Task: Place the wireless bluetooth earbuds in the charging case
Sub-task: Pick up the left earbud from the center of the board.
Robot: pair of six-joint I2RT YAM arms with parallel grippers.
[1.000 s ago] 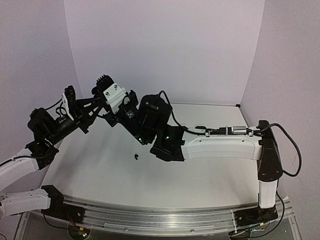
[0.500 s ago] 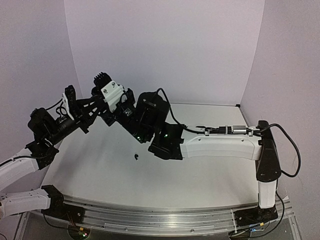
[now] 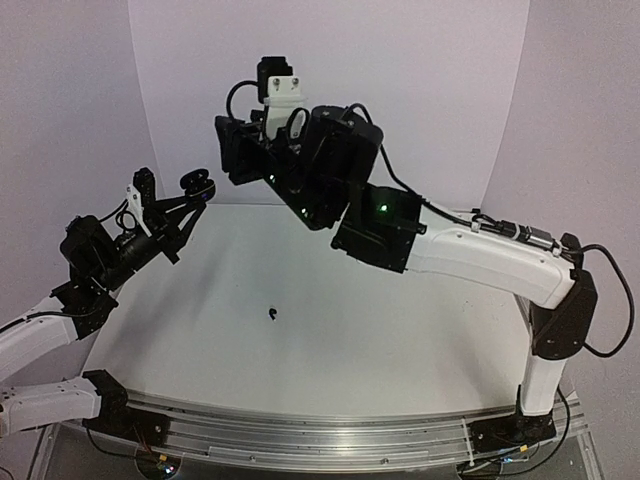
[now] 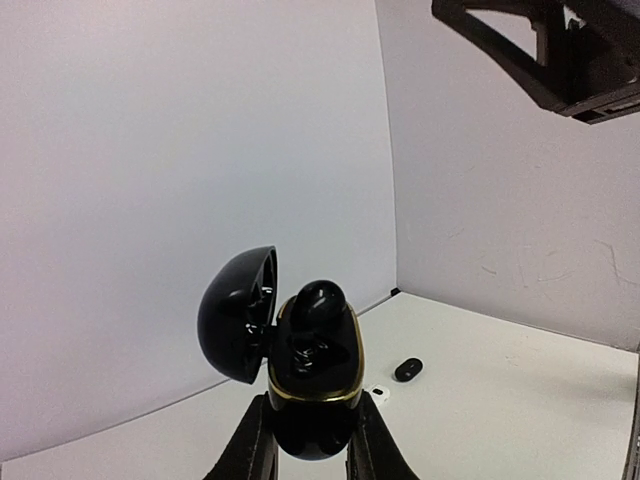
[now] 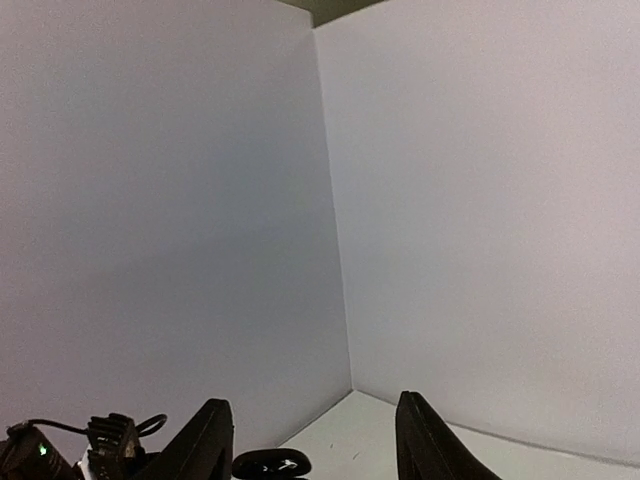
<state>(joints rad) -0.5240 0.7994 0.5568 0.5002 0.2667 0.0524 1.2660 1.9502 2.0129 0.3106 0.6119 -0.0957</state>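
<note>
No legible text, label, brand, number or sign on any surface in any view.

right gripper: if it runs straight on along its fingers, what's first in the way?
Likely the wall by the corner. The right gripper is open; the charging case in the left gripper shows low between its fingers, seemingly beneath that line. Depth is unclear, so a clip is possible.

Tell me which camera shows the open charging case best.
Left wrist: the charging case sits close up, lid open, a black earbud in it, held in the left gripper. Top external shows only a small dark shape at that gripper's tip; right wrist, a dark oval at the bottom edge, probably it.
</note>
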